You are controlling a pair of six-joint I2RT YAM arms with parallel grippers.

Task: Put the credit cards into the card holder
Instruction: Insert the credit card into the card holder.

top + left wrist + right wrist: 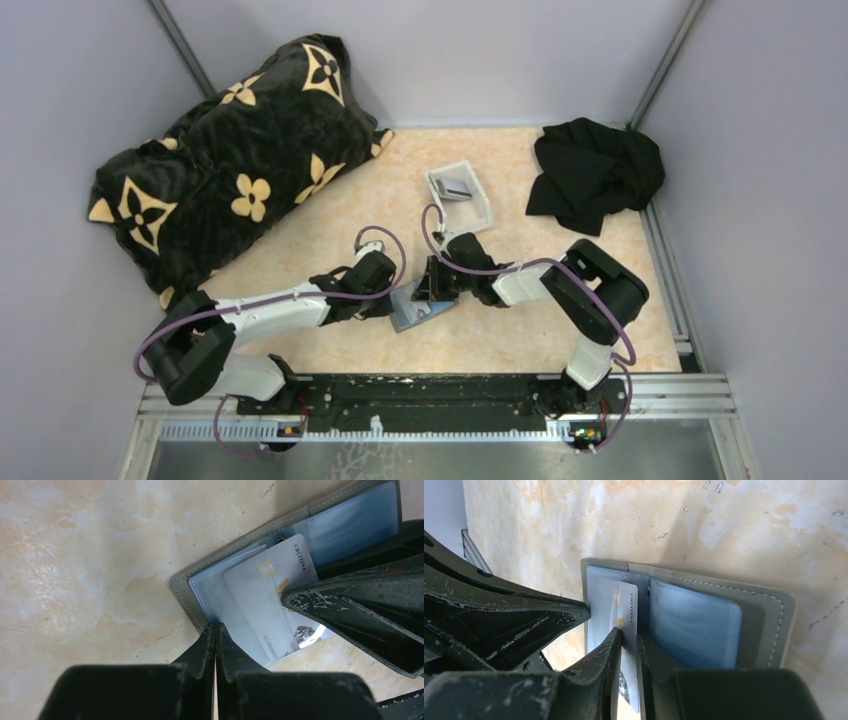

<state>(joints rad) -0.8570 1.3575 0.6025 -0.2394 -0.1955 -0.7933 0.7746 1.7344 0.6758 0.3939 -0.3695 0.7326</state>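
Grey card holder (345,527), edge in left gripper (215,628), card (267,592) partly inside.

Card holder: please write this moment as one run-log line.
grey soft bifold card holder: open on table | silvery flat credit card: partly in slot | left gripper: shut at holder edge | right gripper: straddles card, grip unclear

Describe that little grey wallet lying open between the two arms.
The card holder is a small grey bifold of soft, stitched material. It lies open on the marbled table, with clear bluish plastic pockets on both panels. A pale credit card sits partly pushed into one pocket. The left hand, shut, touches its edge with its tips; the right hand straddles the card.
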